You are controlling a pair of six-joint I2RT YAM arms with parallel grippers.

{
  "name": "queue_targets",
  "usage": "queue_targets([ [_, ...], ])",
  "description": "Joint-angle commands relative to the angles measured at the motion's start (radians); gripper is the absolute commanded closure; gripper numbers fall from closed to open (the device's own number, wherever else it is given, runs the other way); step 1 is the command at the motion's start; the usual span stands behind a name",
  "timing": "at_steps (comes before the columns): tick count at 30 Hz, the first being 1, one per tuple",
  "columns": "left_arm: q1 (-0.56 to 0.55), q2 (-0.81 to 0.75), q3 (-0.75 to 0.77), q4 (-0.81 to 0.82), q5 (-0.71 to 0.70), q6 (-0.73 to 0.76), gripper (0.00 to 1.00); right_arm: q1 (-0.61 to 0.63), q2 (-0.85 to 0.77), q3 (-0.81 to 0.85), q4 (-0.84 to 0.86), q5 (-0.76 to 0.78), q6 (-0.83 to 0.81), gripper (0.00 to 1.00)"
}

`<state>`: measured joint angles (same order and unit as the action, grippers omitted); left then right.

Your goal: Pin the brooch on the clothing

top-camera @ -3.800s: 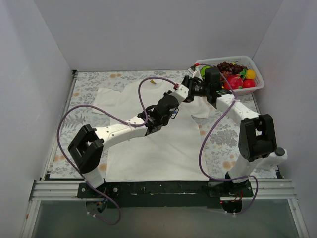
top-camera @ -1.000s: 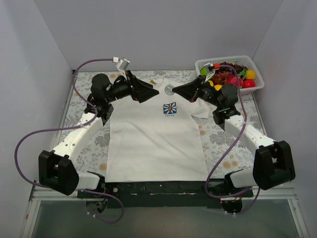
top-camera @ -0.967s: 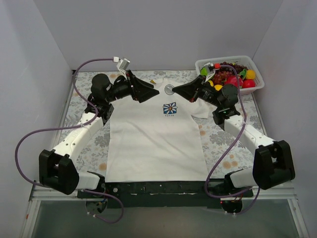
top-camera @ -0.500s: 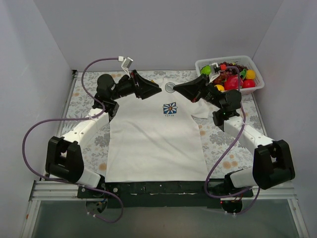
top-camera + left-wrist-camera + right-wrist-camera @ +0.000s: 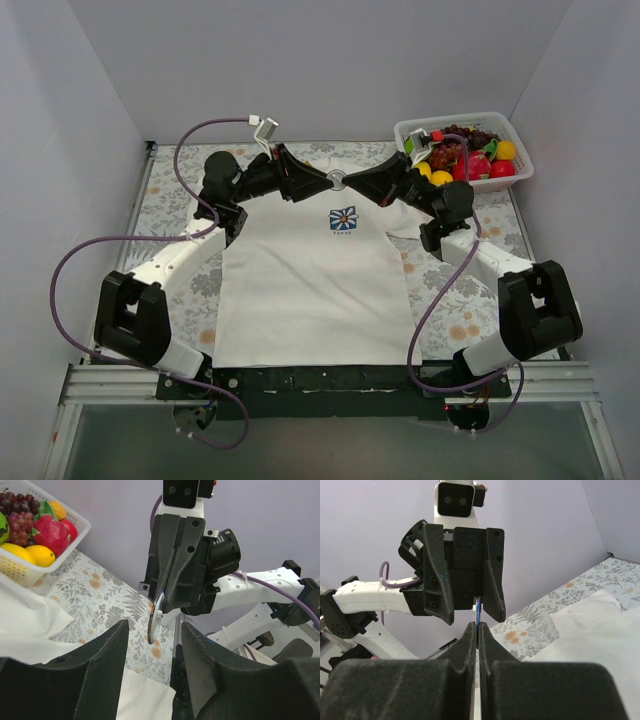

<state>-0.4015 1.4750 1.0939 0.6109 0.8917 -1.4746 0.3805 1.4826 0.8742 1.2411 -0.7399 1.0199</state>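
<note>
Right fingers (image 5: 462, 652) tight on brooch (image 5: 156, 616) (edge-on)

We count two black two-finger claws, the left claw (image 5: 319, 181) and the right claw (image 5: 354, 182), one small round metallic disc (image 5: 337, 180), one white short-sleeved T-shirt with a blue daisy print (image 5: 310, 290), one white plastic basket (image 5: 470, 116), and two purple cables (image 5: 215, 122).

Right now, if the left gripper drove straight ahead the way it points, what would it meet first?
Probably the brooch, held edge-on in the right gripper facing it; it lines up with the open gap of the left gripper. Remaining distance is unclear.
</note>
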Motion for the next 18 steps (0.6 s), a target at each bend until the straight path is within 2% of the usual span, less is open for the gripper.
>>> queue_targets([
  [1,-0.010,-0.005,0.038,0.015,-0.013,0.003,0.60,0.006,0.001,0.039,0.118,-0.006,0.045,0.99],
  [5,-0.014,0.002,0.044,0.007,-0.022,0.007,0.69,0.005,0.001,0.042,0.118,-0.006,0.048,0.99],
  [11,-0.020,-0.002,0.049,-0.019,-0.034,0.027,0.69,0.005,-0.013,0.032,0.123,0.007,0.049,0.99],
  [13,-0.023,-0.002,0.050,-0.014,-0.034,0.025,0.78,0.005,-0.018,0.023,0.130,0.011,0.049,0.99],
  [14,-0.025,-0.001,0.052,-0.016,-0.034,0.027,0.86,0.005,-0.022,0.022,0.129,0.017,0.049,0.99],
  [15,-0.025,0.002,0.063,-0.020,-0.031,0.025,1.00,0.005,-0.022,0.025,0.127,0.013,0.049,0.99],
  [17,-0.026,0.001,0.075,-0.057,-0.031,0.037,1.00,0.006,-0.021,0.043,0.107,-0.007,0.045,0.99],
  [18,-0.028,0.001,0.084,-0.078,-0.028,0.068,1.00,0.006,-0.019,0.051,0.100,-0.015,0.034,0.94],
])
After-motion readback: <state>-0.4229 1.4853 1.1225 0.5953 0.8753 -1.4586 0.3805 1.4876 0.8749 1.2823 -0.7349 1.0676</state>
